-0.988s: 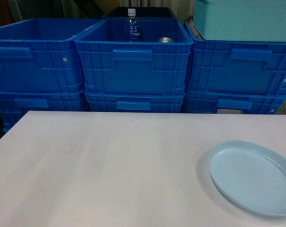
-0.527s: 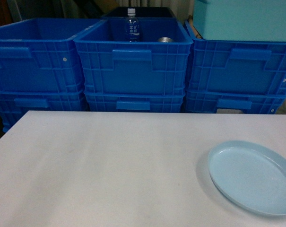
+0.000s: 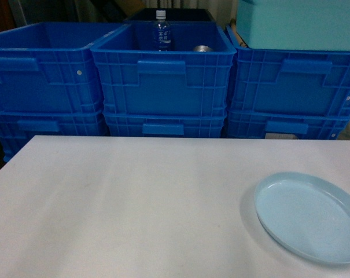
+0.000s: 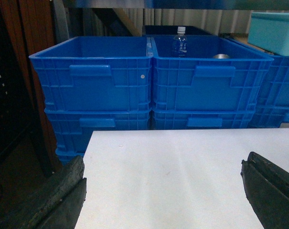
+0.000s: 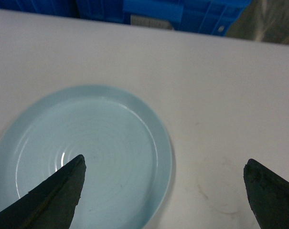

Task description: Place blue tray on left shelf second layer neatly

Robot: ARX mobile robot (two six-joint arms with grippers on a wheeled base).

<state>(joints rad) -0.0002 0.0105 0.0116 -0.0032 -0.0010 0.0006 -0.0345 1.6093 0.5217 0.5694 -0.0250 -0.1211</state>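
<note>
1. Tray first: the blue tray (image 3: 308, 215) lies flat on the white bench (image 3: 134, 208), close to the right edge and toward the near right corner, well apart from the blue crates (image 3: 163, 75) stacked behind the far edge.

2. It looks like thin glossy plastic, so my guess is light and stiff, but slick. The floor of it gives nothing to pinch; the low raised rim is the only sensible place to take hold.

3. Lying flat like this, a finger has to get under that rim, and I'd expect the tray to skate across the smooth bench if it is nudged sideways.

4. Right hand (image 5: 163, 191) now: spread wide, both fingers (image 5: 58, 191) showing at the bottom of its own camera view, one over the tray's middle, the other out over bare bench past the tray's right rim. It holds nothing; whether it touches the tray I can't tell.

5. Left hand (image 4: 163, 191) is also wide open and empty, over the left part of the bench, facing the crates with a bottle (image 4: 180, 42) standing in one.

6. No steel shelf shows from here, so the carry has not begun.
</note>
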